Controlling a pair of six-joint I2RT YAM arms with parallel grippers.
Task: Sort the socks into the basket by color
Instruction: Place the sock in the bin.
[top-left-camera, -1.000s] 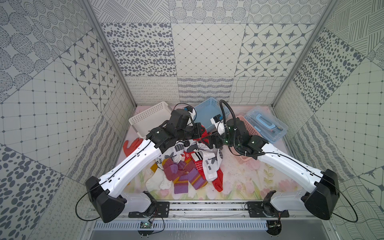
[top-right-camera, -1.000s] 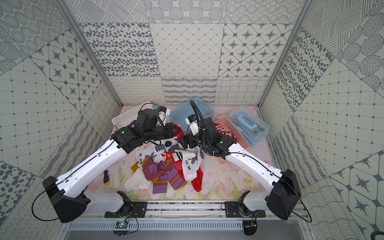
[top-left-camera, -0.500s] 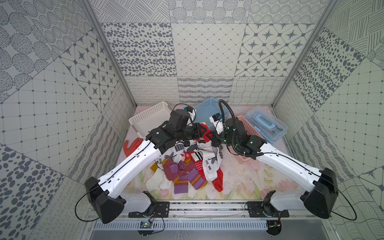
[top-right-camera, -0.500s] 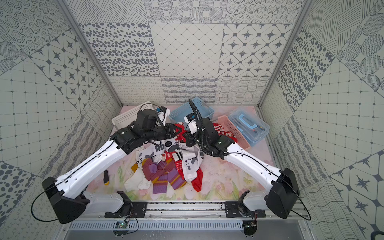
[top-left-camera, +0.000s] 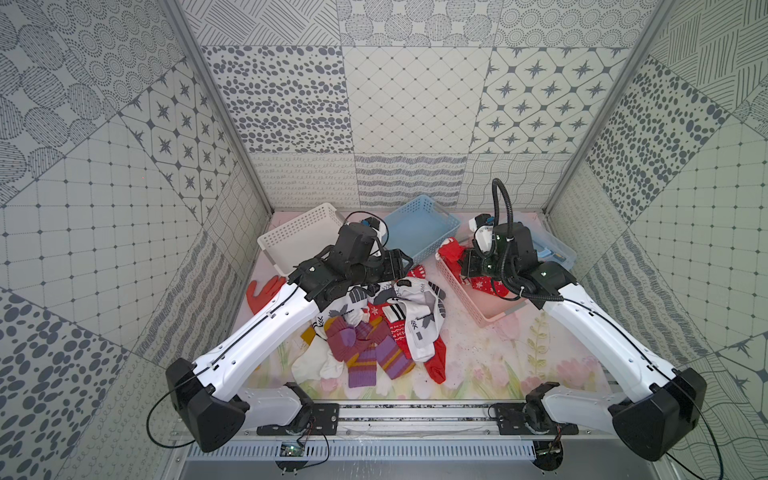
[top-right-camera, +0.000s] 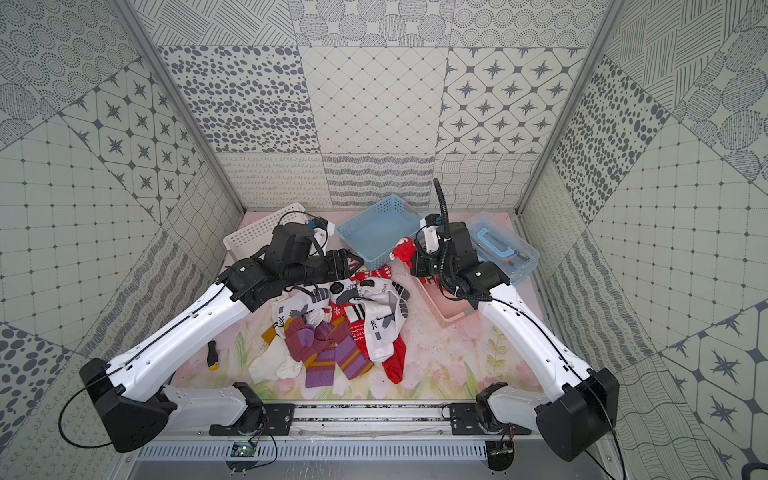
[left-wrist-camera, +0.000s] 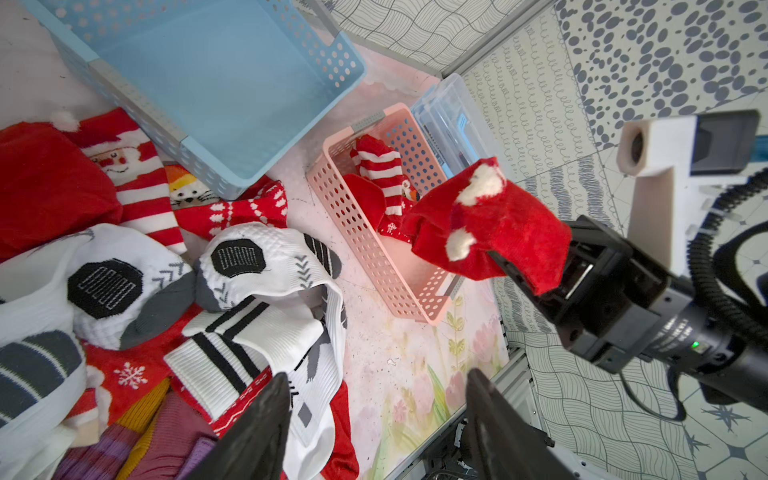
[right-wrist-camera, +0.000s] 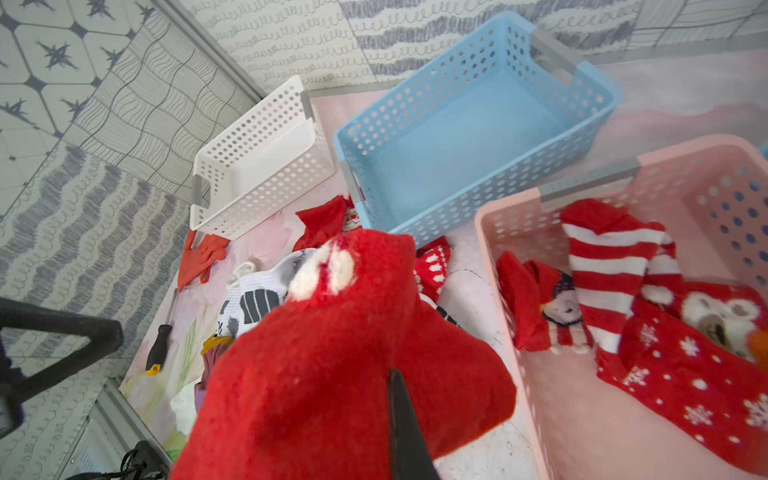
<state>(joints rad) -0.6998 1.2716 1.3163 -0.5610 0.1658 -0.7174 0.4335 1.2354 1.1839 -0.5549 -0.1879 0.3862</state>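
**Red sock clamped at the pink basket; left tool released**

Right gripper (left-wrist-camera: 524, 272): jaws clenched on a fluffy red sock with white tufts (left-wrist-camera: 498, 224). The sock is lifted clear of the mat and bunched around the fingers (right-wrist-camera: 402, 419). In both top views it sits just right of centre, between the pale blue perforated plastic basket (top-left-camera: 440, 245) and the upper-left end of the pink perforated plastic basket (top-left-camera: 469, 305). I cannot tell whether it hangs over the pink rim or just outside it.

Pink basket contents: a red-and-white striped sock (right-wrist-camera: 615, 266), a red snowflake sock (right-wrist-camera: 681, 374) and more red pieces. No socks show in the blue basket or in the white perforated basket (top-left-camera: 299, 232) at upper left of centre.

Left gripper (left-wrist-camera: 374, 415): fingers (left-wrist-camera: 266, 419) spread apart with nothing between them. It sits above the upper edge of the pile of mixed socks (top-left-camera: 386, 328).

The pile lies on the floral mat (top-left-camera: 519, 357) at lower centre. White socks with grey-black patterns (top-left-camera: 419, 303) lie at its top, purple-mauve striped socks with mustard (top-left-camera: 365, 353) below, and red ones among them.

An orange rubbery glove (top-left-camera: 266, 291) lies left of the pile. A black-handled screwdriver (top-right-camera: 212, 355) lies lower left.
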